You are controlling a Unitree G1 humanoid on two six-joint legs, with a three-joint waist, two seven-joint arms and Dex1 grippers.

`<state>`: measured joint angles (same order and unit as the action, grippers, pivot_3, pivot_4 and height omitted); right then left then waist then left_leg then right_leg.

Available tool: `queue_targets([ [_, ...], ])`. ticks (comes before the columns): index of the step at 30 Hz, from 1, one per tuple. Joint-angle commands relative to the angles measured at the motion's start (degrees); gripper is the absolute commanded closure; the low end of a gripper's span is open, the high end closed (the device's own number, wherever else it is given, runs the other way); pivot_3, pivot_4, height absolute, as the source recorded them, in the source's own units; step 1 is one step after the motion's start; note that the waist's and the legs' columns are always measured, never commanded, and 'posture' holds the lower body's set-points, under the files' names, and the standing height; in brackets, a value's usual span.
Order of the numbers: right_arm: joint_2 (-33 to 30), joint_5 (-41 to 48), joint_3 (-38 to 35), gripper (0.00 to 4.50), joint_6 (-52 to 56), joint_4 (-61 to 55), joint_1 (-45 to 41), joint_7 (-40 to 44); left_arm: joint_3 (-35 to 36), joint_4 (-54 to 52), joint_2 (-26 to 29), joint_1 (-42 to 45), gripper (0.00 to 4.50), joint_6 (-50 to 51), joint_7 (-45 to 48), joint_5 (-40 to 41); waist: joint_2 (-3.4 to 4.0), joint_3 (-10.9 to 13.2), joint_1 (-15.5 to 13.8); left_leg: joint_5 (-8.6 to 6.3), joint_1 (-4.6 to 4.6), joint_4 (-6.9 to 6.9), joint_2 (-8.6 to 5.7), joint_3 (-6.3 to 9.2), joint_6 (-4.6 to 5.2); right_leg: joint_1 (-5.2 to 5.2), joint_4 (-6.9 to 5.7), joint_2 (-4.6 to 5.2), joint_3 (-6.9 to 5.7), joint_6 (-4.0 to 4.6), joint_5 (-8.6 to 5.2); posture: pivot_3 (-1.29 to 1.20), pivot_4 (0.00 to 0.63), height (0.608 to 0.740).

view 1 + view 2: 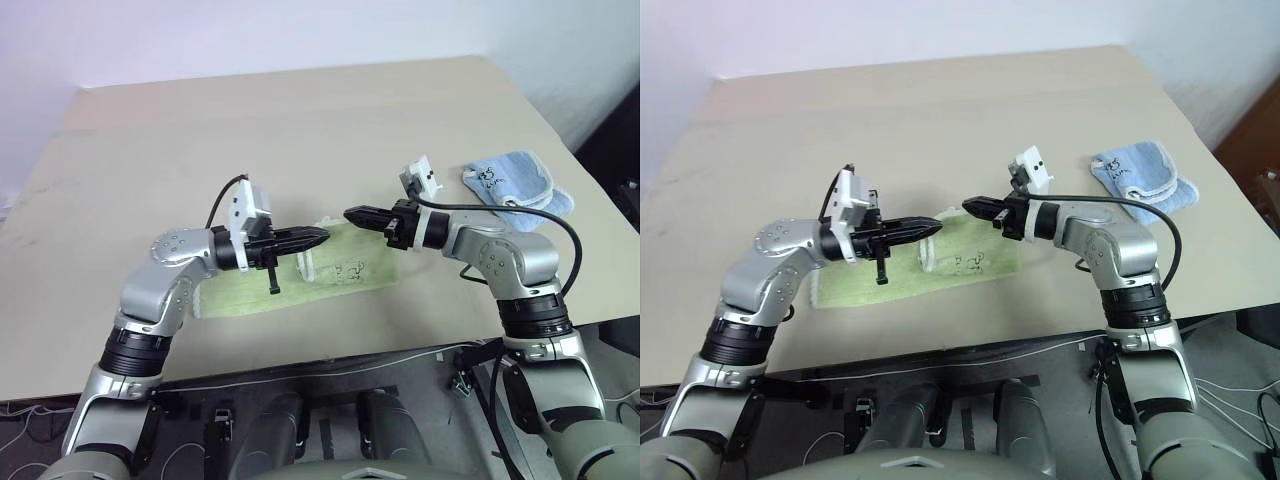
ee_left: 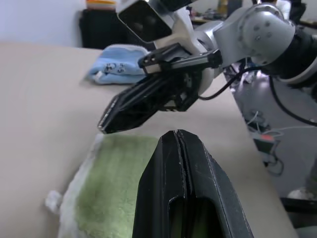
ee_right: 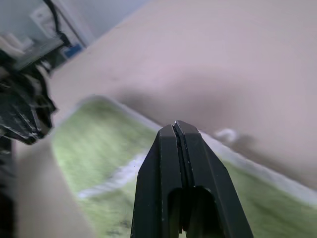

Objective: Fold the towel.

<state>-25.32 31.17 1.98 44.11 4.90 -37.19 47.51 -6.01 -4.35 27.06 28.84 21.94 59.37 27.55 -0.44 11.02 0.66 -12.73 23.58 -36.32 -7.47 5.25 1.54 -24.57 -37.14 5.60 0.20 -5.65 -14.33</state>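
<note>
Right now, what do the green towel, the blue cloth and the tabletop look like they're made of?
The towel looks like soft terry cloth: matte light yellow-green with a looped, nubbly surface and white corded edging. The blue cloth seems similar, a fluffy light blue terry with a pale border. The table appears to be a smooth, matte beige board or laminate; which one can't be told.

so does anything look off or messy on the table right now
Nothing is spilled or damaged. The towel lies folded flat in a long strip. Both the left gripper and the right gripper hover shut above it, holding nothing.
</note>
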Motion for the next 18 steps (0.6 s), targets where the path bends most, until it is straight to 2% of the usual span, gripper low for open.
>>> queue_targets([
  [1, 2.6, -0.7, -1.3, 4.5, -5.9, 1.0, 0.5, 0.5, -2.2, 3.3, -2.3, 1.9, 4.48, -2.9, -2.0, -4.0, 0.0, 0.0, 0.0, 0.0, 0.0, -0.01, 0.0, 0.0, 0.0, 0.01, 0.0, 0.0, 0.0, 0.0, 0.0, 0.0, 0.15, 0.74],
  [11, 8.0, -9.6, 3.2, 4.5, -19.5, 12.6, 3.0, 0.3, -7.0, 23.0, -11.4, 1.6, 4.48, -12.2, -4.9, -13.3, -0.02, 0.0, 0.1, 0.04, -0.08, -0.01, 0.0, -0.06, -0.06, 0.03, -0.04, -0.02, 0.05, -0.01, 0.02, 0.0, 0.15, 0.74],
  [15, 8.5, -13.2, 5.0, 4.5, -23.9, 15.9, 4.6, 1.1, -7.6, 22.4, -13.3, -0.8, 4.48, -12.2, -4.9, -13.9, -0.03, -0.1, 0.1, 0.06, -0.08, -0.03, -0.01, -0.08, -0.1, 0.04, -0.05, -0.02, 0.07, -0.01, 0.02, 0.0, 0.15, 0.74],
  [18, 9.3, -17.4, 5.4, 4.5, -29.6, 22.0, 3.9, -1.6, -7.7, 21.3, -13.3, -1.7, 4.48, -12.1, -4.8, -14.2, -0.08, -0.3, 0.1, 0.01, -0.23, -0.02, -0.01, -0.07, -0.02, 0.19, -0.04, -0.02, 0.07, -0.01, 0.02, 0.0, 0.15, 0.74],
])
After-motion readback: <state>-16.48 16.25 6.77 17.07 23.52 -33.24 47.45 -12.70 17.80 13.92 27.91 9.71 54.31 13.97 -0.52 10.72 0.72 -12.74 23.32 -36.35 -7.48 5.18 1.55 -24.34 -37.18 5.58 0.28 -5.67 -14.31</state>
